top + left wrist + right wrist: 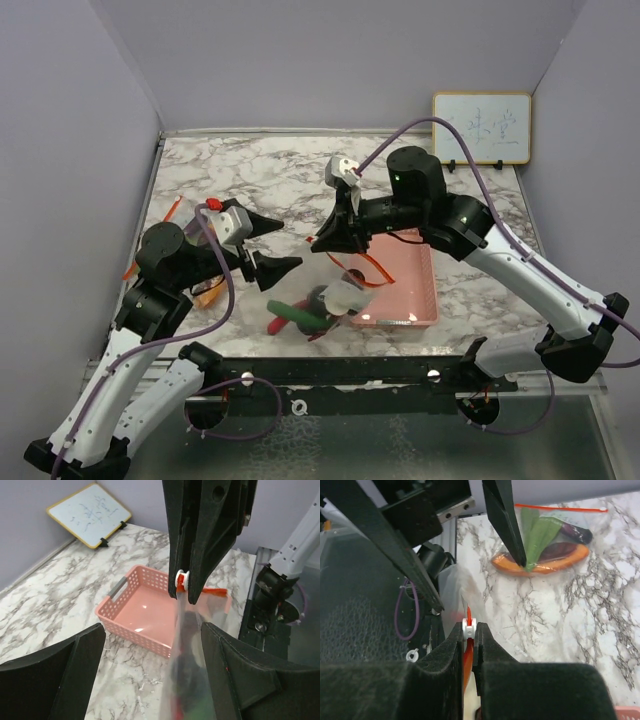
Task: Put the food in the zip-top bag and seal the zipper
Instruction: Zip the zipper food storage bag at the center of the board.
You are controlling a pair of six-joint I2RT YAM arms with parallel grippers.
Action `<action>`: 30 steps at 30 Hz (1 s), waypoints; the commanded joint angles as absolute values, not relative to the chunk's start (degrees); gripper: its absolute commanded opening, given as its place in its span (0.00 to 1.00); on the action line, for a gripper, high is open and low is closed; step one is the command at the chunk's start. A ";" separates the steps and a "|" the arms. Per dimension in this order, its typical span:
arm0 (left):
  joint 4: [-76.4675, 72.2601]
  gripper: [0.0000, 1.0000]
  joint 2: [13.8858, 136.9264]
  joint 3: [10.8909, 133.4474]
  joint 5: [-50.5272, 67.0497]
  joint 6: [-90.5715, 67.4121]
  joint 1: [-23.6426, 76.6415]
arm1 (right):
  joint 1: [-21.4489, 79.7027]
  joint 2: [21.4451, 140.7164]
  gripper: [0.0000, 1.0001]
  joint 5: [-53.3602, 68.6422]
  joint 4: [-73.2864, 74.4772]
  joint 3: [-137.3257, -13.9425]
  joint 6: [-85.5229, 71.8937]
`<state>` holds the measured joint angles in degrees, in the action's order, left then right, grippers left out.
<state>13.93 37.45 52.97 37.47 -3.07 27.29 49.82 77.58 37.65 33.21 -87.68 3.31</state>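
Note:
A clear zip-top bag (pixel 330 290) with an orange zipper hangs above the marble table, between the two grippers. It holds food (pixel 303 318): a green vegetable, a red chili, dark round pieces and a white piece. My right gripper (pixel 322 240) is shut on the bag's white zipper slider (pixel 468 626), which also shows in the left wrist view (pixel 182 580). My left gripper (pixel 290 245) is open and straddles the hanging bag (pixel 192 670) just below the right gripper. The bag lies close to its right finger (pixel 250 680); I cannot tell whether they touch.
A pink plastic basket (pixel 410 295) sits at the right of the bag, near the front edge. A second zip-top bag (pixel 542 545) with green, orange and dark food lies on the table under the left arm. A small whiteboard (pixel 481 127) leans at the back right.

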 commanded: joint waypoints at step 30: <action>1.63 0.00 45.75 45.50 52.86 -12.37 27.77 | 50.01 76.05 0.05 39.56 30.56 -81.29 4.38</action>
<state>0.36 46.33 45.23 52.14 -14.06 27.77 49.80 76.23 42.44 32.51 -82.28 4.25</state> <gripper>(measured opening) 0.012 0.067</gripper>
